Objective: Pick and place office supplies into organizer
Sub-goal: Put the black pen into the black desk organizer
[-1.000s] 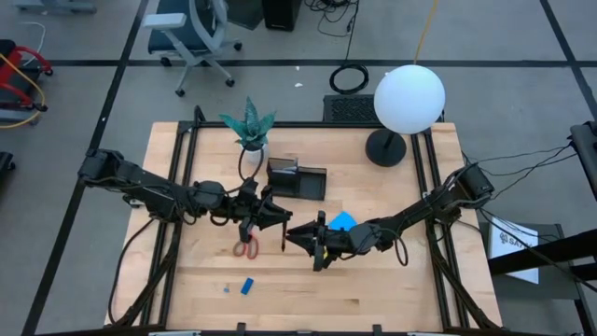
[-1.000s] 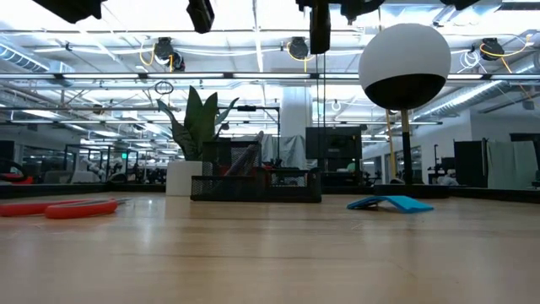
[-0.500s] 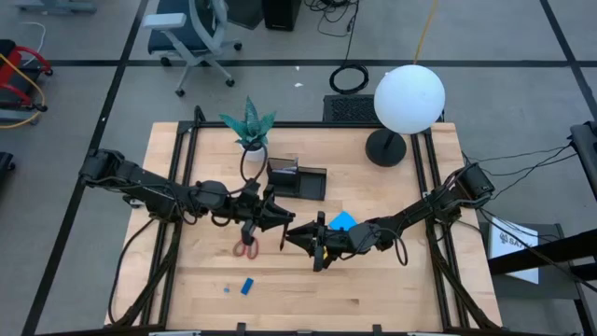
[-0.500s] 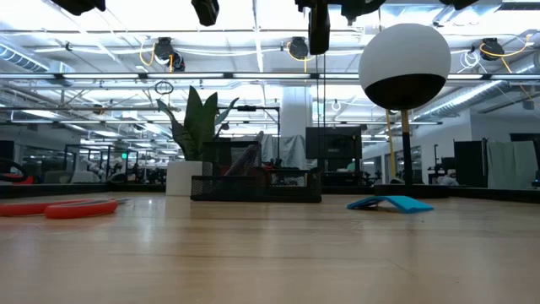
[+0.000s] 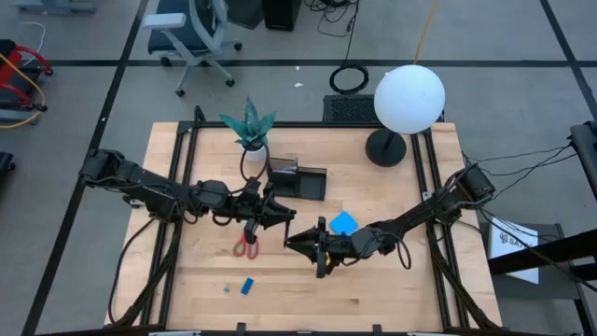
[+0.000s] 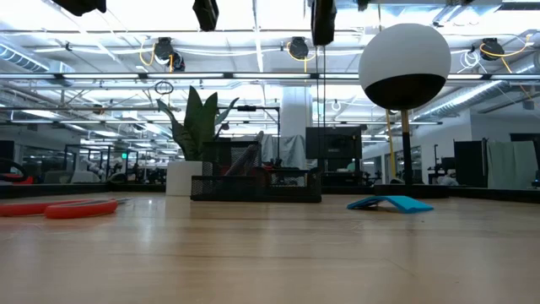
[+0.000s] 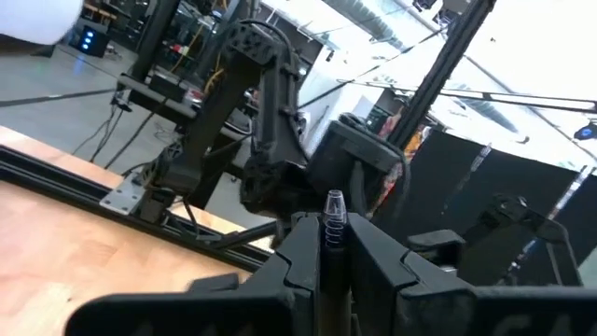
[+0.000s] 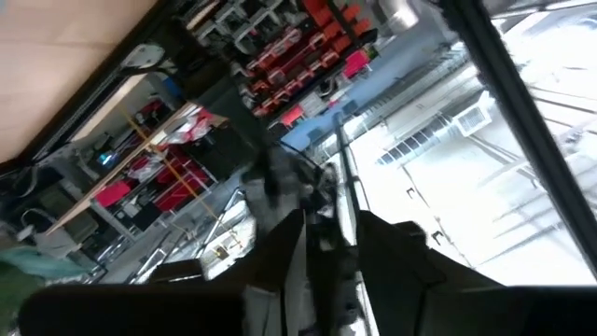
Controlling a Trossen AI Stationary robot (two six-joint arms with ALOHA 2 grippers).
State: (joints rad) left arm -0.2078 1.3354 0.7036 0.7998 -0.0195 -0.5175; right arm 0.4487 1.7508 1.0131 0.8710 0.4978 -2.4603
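Now a pen (image 7: 333,217) stands clamped between the left gripper's (image 5: 283,219) fingers, above the table (image 5: 392,289) beside the scissors (image 5: 247,245). Facing it, the right gripper (image 5: 300,241) is part open at the pen's lower end. Behind them sits the organizer (image 5: 297,179), the notepad (image 5: 344,222) nearby.

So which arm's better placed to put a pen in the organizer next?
Left. The left gripper is shut on a pen and sits right beside the organizer; the right gripper, part open and empty, is farther from it.
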